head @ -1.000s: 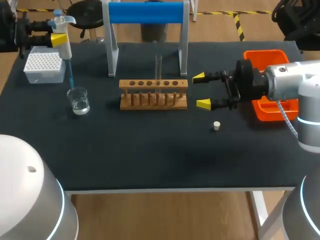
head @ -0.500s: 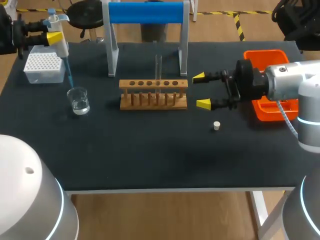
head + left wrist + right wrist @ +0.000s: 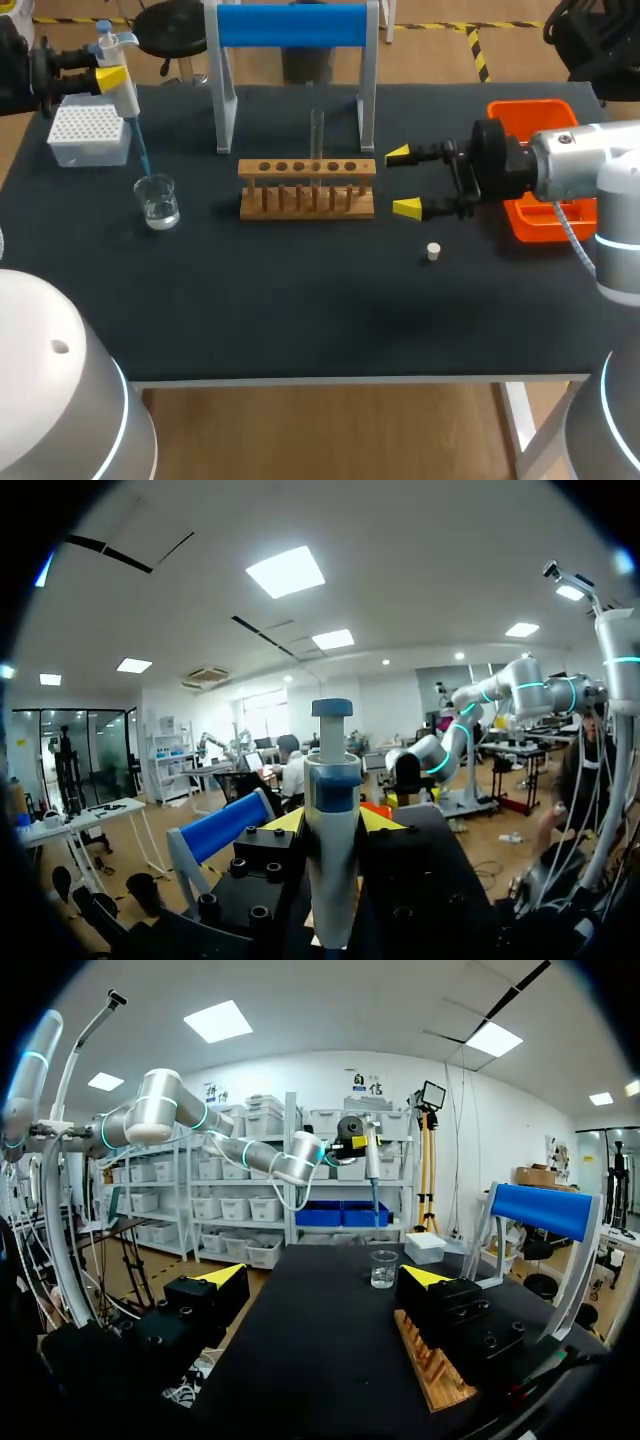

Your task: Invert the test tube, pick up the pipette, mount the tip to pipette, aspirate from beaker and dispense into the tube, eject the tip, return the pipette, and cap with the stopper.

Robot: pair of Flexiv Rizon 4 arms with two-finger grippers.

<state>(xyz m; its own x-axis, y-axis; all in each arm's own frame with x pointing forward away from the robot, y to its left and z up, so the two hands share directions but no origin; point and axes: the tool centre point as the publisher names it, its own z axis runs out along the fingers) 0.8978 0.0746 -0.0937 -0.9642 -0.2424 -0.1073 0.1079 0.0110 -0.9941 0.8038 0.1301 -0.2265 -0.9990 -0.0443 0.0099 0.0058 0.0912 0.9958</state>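
Head view: your left gripper (image 3: pixel 108 76) at far left is clamped on the pipette (image 3: pixel 127 98), tip over the beaker (image 3: pixel 158 200), while your right gripper (image 3: pixel 402 181) gapes wide just right of the rack (image 3: pixel 307 188), stopper (image 3: pixel 433 251) nearby.

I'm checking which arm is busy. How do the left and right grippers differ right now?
The left gripper is shut on the pipette, held upright with its tip pointing down toward the beaker; the right gripper is open and holds nothing. The left gripper sits far left by the tip box; the right gripper is beside the right end of the wooden rack. Both are yellow-tipped.
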